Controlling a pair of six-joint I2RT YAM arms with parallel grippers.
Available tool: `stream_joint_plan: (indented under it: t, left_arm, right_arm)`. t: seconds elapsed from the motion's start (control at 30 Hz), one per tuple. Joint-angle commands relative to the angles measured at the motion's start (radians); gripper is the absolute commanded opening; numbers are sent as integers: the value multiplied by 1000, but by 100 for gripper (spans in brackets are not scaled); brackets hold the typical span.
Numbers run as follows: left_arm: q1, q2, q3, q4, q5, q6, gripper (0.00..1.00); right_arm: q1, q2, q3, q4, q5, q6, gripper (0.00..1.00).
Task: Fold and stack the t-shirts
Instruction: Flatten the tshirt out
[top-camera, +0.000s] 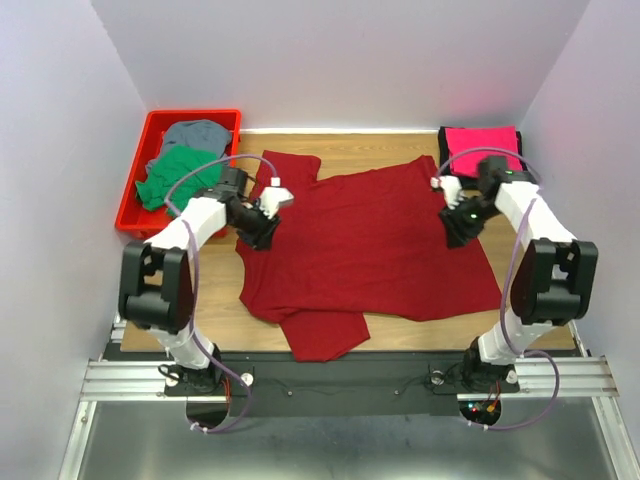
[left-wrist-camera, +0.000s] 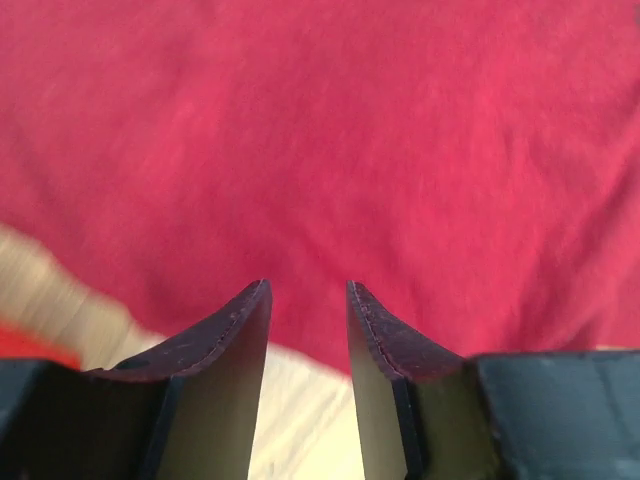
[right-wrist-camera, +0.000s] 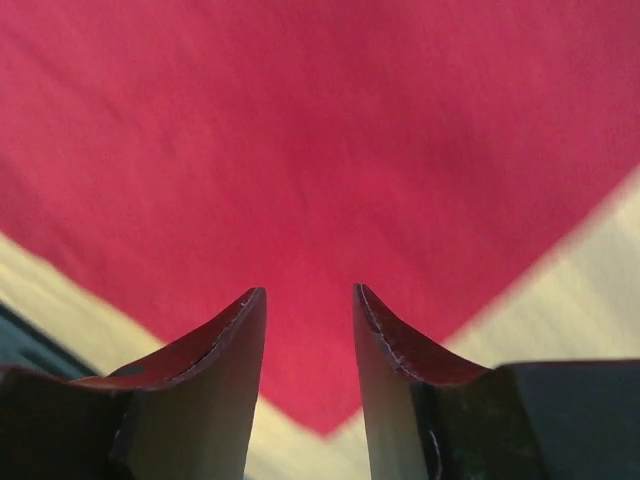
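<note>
From above, the dark red t-shirt (top-camera: 370, 240) lies spread open across the middle of the wooden worktop (top-camera: 400, 150), one sleeve toward the far left and another hanging toward the near edge. The left gripper (top-camera: 260, 232) sits at the shirt's left edge and the right gripper (top-camera: 460, 232) over its right side. A red tray (top-camera: 135, 200) in the far left corner holds a crumpled green t-shirt (top-camera: 180, 172) with a grey t-shirt (top-camera: 197, 133) behind it. In the far right corner lies a folded bright pink t-shirt (top-camera: 482, 148) (something dark, possibly black cloth, shows under its edge).

In the left wrist view, the left gripper's (left-wrist-camera: 308, 290) jaws stand apart with nothing between them, the red cloth (left-wrist-camera: 330, 140) filling the view beyond and pale worktop (left-wrist-camera: 300, 400) below.

In the right wrist view, the right gripper's (right-wrist-camera: 308, 295) jaws are likewise spread and empty, aimed at a corner of red cloth (right-wrist-camera: 320, 140), with worktop (right-wrist-camera: 590, 280) on both sides.
</note>
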Motion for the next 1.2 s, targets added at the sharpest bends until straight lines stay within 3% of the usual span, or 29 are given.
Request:
stream_joint_plan:
  t: [0.0, 0.17, 0.33, 0.5, 0.7, 0.8, 0.87, 1.0, 1.07, 1.17]
  left_arm:
    - [-37, 80, 45, 79, -78, -105, 46]
    - [-40, 235, 139, 108, -141, -148, 43]
    - [-40, 354, 274, 104, -193, -169, 39]
    - [-37, 479, 397, 90, -272, -168, 38]
    - [-17, 582, 647, 53, -296, -157, 38]
    - [-5, 481, 695, -26, -127, -40, 55]
    - [-8, 383, 651, -54, -57, 34, 59]
    - [-40, 117, 429, -180, 58, 229, 64]
    - [-103, -66, 291, -260, 61, 313, 65]
    - [-230, -196, 86, -289, 66, 332, 61]
  right_arm:
    - [60, 62, -7, 178, 60, 146, 43]
    - [62, 150, -55, 247, 170, 180, 40]
    - [63, 139, -144, 241, 227, 159, 38]
    - [103, 105, -204, 209, 172, 169, 44]
    - [154, 156, -92, 204, 106, 283, 47]
    - [154, 163, -24, 189, 109, 312, 49]
    - [154, 150, 0, 174, 104, 317, 50]
    - [154, 85, 14, 148, 95, 338, 52]
    - [154, 65, 6, 135, 95, 343, 52]
    - [154, 55, -12, 120, 119, 335, 52]
